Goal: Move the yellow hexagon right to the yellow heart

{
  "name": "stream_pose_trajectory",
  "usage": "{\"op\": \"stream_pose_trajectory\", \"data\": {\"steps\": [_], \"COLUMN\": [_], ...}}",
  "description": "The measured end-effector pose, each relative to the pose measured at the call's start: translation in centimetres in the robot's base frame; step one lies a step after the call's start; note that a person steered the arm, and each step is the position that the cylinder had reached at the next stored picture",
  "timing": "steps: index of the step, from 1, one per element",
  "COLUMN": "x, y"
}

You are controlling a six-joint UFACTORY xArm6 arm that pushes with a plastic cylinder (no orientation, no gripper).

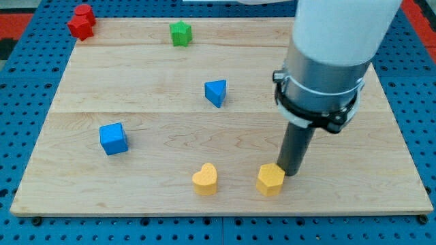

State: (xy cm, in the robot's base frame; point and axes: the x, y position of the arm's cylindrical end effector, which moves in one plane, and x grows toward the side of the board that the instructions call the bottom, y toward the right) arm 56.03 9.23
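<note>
- Red block (81, 21): far up-left of the yellow heart, at the wooden board (136, 102) corner.
- Blue cube (113, 138): left of the heart.
- Yellow heart (204, 179): near the board's bottom edge.
- Yellow hexagon (270, 180): right of the heart, apart.
- My tip (291, 173): a plain rod with no claw, touching the hexagon's right side.

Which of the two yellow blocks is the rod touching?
The yellow hexagon, the one farther to the view's right. My tip sits against its right side; the yellow heart lies apart to its left.

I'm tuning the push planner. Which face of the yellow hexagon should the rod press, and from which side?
Press the yellow hexagon on its right-hand face, coming from the view's right, since the yellow heart lies to its left. My tip already sits there, at its upper right edge.
</note>
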Motion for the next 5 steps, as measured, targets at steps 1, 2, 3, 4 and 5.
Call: {"op": "stream_pose_trajectory", "data": {"steps": [1, 2, 3, 4, 5], "x": [1.0, 1.0, 2.5, 5.8, 5.8], "y": [-1.6, 0.8, 3.7, 3.6, 1.8]}}
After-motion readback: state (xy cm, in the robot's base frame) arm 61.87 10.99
